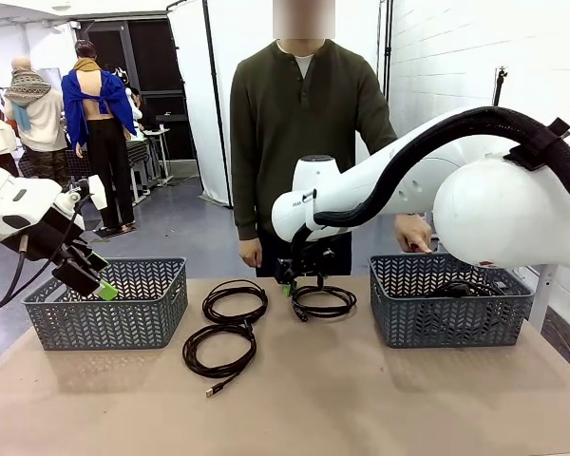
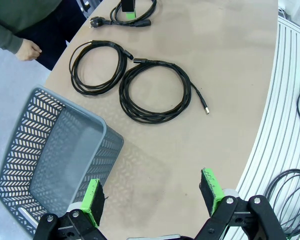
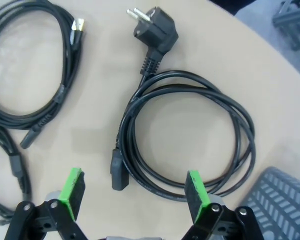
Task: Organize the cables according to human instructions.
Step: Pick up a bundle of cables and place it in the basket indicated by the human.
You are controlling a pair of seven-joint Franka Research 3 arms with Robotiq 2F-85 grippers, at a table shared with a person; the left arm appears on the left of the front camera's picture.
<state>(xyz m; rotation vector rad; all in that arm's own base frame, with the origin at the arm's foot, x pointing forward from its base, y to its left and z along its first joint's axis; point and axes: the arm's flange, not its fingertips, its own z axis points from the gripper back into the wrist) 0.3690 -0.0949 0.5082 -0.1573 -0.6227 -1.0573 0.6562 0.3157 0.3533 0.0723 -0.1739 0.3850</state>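
Note:
Three coiled black cables lie on the table: one (image 1: 263,302) at the far middle, one (image 1: 188,353) nearer me with its plug end loose, and a power cable (image 1: 350,304) to their right. My right gripper (image 1: 302,280) hangs open just above that power cable (image 3: 157,27), its green pads (image 3: 195,192) astride the coil's near edge. Another cable (image 1: 461,288) rests in the right basket (image 1: 399,313). My left gripper (image 1: 95,274) is open and empty high over the table beside the left basket (image 1: 157,309); from its wrist (image 2: 151,192) I see two coils (image 2: 72,70) (image 2: 187,95) beyond. The human (image 1: 299,123) stands at the far side.
One hand of the person (image 1: 413,233) hovers by the right basket's far rim; the other hand (image 1: 250,252) hangs at the table's far edge. The left basket (image 2: 50,160) looks empty inside. Bare tabletop (image 1: 361,399) stretches along the near side.

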